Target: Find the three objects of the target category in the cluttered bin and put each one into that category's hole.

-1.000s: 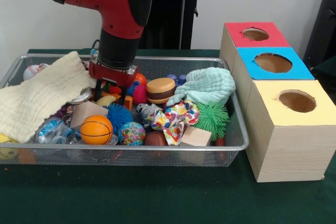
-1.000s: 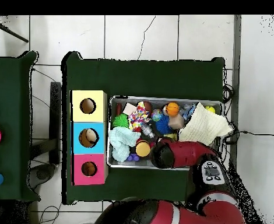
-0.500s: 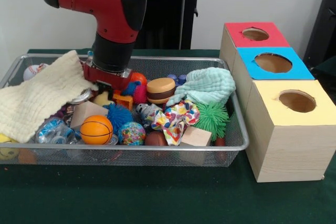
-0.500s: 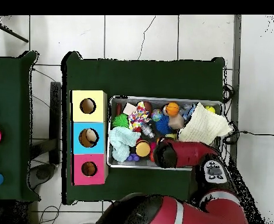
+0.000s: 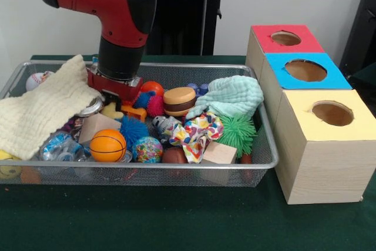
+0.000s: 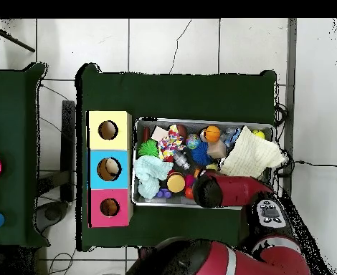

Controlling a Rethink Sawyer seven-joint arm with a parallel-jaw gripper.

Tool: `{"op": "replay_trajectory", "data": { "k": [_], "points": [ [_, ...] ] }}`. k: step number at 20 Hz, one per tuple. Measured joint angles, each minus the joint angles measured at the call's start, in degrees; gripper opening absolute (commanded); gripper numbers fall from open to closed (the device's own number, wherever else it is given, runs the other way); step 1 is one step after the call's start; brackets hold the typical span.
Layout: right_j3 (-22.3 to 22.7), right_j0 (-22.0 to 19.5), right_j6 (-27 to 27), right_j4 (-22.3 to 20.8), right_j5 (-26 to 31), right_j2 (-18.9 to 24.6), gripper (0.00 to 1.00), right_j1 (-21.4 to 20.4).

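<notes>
Wire mesh bin [image 5: 141, 167] on the green table, gripper [image 5: 113, 97] sliding along it toward the cream cloth [image 5: 41, 110]

Over the last second the arm has drifted sideways, uncovering the orange-red ball [image 5: 151, 88], and now hangs low over a yellow toy [image 5: 110, 110] at the cloth's edge; nothing looks lifted, so I'd say it is just starting to grasp. The jaws are closing. The bin's long axis runs across the front view, one short end pointing at the yellow-topped box [image 5: 332, 113]
</notes>
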Motion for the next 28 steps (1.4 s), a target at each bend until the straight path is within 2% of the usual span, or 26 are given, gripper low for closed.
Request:
{"op": "replay_trajectory", "data": {
  "k": [3, 8, 12, 14, 17, 20, 23, 28],
  "points": [
    [0.6, -0.4, 0.0, 0.0, 0.0, 0.6, 0.0, -0.6],
    [3.3, -2.7, 0.0, 0.1, 0.0, 3.6, 0.0, -3.8],
    [4.9, -2.6, 0.0, 0.1, 0.0, 4.0, 0.0, -6.3],
    [6.1, -1.1, 0.0, 0.1, 0.0, 3.4, 0.0, -8.7],
    [6.4, 1.0, 0.0, 0.1, 0.0, 2.0, 0.0, -10.1],
    [6.7, 6.6, 0.0, 0.3, 0.0, -1.6, 0.0, -12.1],
    [8.1, 11.4, 0.0, 3.1, 0.3, -3.5, 0.0, -14.9],
    [11.5, 10.6, 0.0, 8.7, 1.9, -2.3, 0.0, -17.6]
  ]
}}
